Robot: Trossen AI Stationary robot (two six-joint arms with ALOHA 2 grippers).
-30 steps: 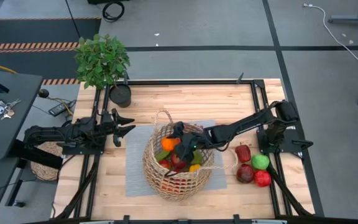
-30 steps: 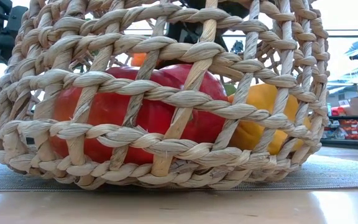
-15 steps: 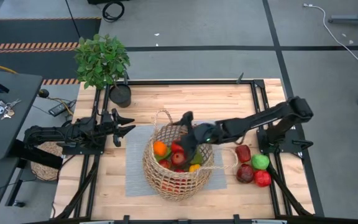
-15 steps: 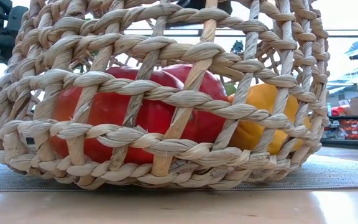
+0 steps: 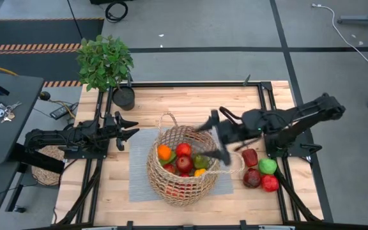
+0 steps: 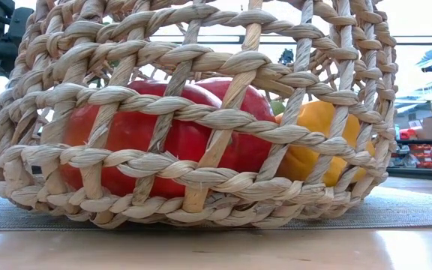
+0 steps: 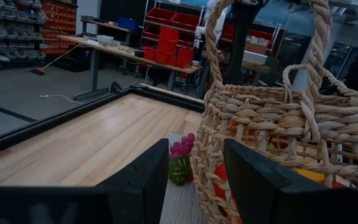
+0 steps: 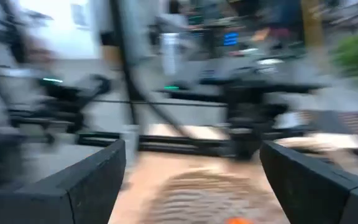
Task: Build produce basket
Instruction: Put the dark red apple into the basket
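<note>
The big woven basket [image 5: 183,167] sits in the middle of the wooden surface [image 5: 190,105], on a gray mat [image 5: 137,172]. I think the mat is there so the basket does not slide when things drop in. It already has a lot of produce in it: an orange fruit [image 5: 164,152], a red fruit [image 5: 183,149] and a dark red one [image 5: 184,163] show on top. From the low view, a big red tomato [image 6: 137,135] and a yellow pepper [image 6: 317,142] press against the weave.

The right gripper [image 5: 217,136] hangs in the air at about 2 o'clock from the basket, just past its rim. Its jaws are spread wide and there is nothing between them. My guess is it is free for the next piece.

Four more pieces wait at about 4 o'clock from the basket, close to the right arm's base: a red pepper [image 5: 250,157], a green apple [image 5: 268,166], a dark red apple [image 5: 252,178] and a bright red fruit [image 5: 270,183]. They touch each other in a little bunch. That spot is easy for the right arm to reach, so one of them may go in next.

The left gripper [image 5: 125,128] rests at about 10 o'clock from the basket, with jaws partly open and empty. It just waits. A potted plant [image 5: 105,64] stands at the far corner, out of the way.
</note>
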